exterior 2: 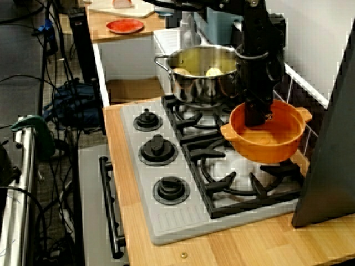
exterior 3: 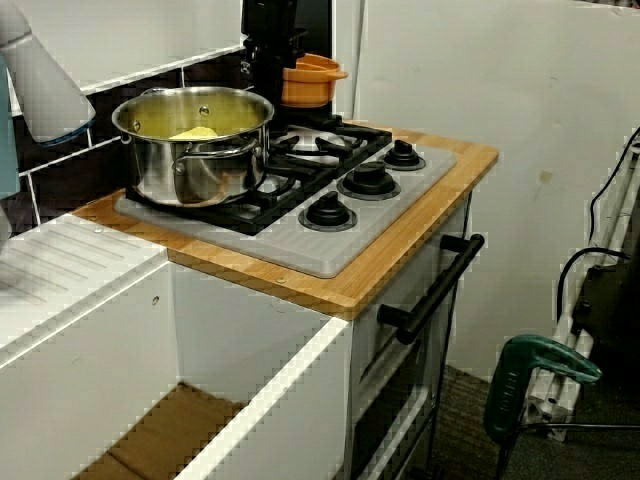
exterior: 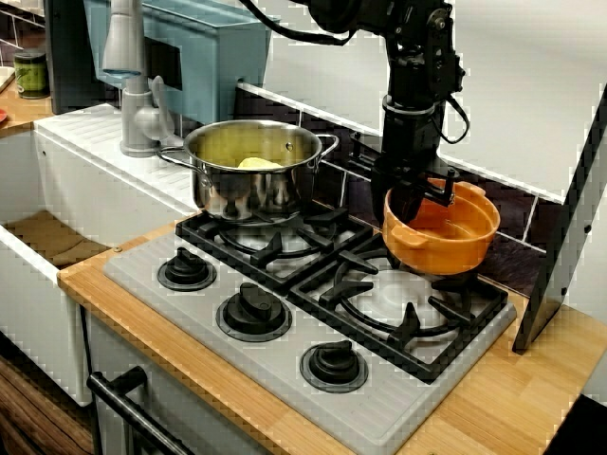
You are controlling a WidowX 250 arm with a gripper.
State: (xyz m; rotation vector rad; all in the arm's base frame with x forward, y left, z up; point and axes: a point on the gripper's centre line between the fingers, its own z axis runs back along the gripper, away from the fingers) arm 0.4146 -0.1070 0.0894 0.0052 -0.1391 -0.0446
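In the front view of the stove, we see the gripper point(exterior: 410, 202) clenched on the left rim of the orange bowl point(exterior: 448, 235), one finger apparently inside the wall and the other outside. The bowl hangs over the far right burner, tipped a little, with its far handle toward the tiled wall. The steel pot point(exterior: 254, 172) stands on the far left burner, just beside the bowl, with something yellow in it. Three knobs point(exterior: 253, 311) line the near edge, and a faucet point(exterior: 126, 76) rises at the far left.

In the view from the stove's right end, the bowl looks empty and seems to float above the black grate point(exterior 2: 233, 183) with shadow beneath it. The pot's rim sits near the arm. A red plate point(exterior 2: 125, 25) lies well apart on the far counter.

In the view from the sink end, the pot fills the foreground and the bowl's side shows behind it, beside the dark arm. From here we cannot tell whether its base clears the grate. The oven handle point(exterior 3: 430, 292) runs below the wooden counter point(exterior 3: 330, 290).

We judge that a pinch on one side of the rim leaves the load hanging off-centre. Doing this well means a firm squeeze, a steady wrist that levels the bowl, slow travel, and room kept from the pot's handle and the grate prongs.
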